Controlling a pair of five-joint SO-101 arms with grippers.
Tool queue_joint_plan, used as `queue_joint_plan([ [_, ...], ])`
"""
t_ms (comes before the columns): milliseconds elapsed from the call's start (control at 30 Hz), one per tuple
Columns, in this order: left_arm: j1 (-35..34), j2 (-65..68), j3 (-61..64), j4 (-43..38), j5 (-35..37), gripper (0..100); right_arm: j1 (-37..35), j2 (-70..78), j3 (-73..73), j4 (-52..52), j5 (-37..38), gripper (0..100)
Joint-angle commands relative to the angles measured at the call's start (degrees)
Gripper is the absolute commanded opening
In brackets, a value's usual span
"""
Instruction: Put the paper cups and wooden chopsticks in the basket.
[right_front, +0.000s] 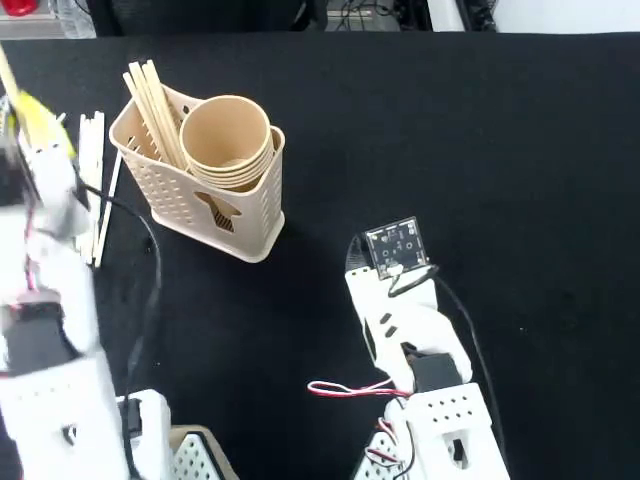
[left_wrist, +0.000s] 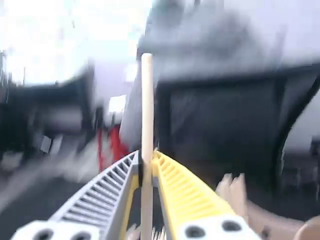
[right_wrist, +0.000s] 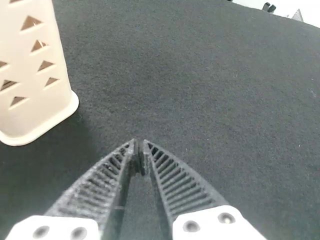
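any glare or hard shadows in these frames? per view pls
High view: even light, the basket casts just a faint shadow on the table. Left wrist view: background blown out white behind the chopstick clamped in the left gripper. Right wrist view: soft shadow at the basket's base, no glare on the shut right gripper.

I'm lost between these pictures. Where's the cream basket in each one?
High view: basket left of centre, holding paper cups and chopsticks.
Left wrist view: faces the room; left tool clamps one chopstick.
Right wrist view: basket stands ahead of the shut right tool.
Shared landmark: the black table.
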Motion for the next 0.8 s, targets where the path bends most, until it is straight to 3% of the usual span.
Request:
queue_joint_plan([
  [0,8.3,-10.7,8.0,-28.2,0.3,3,-0.2,-0.6,0.0,0.0,0.4,1.5],
  [133,13.4,-7.5,0.6,-28.4,0.2,3,-0.2,-0.6,0.0,0.0,0.4,1.5],
  [367,17.2,11.6,-13.4,-25.6,0.9,3,-0.2,-0.6,0.0,0.0,0.4,1.5],
  [567,16.9,24.6,-16.1,-28.0,10.2,3,-0.2,-0.6,0.0,-0.1,0.4,1.5],
  [767,12.4,33.0,-16.3,-32.0,16.5,3,-0.3,-0.6,0.0,-0.4,0.4,1.5],
])
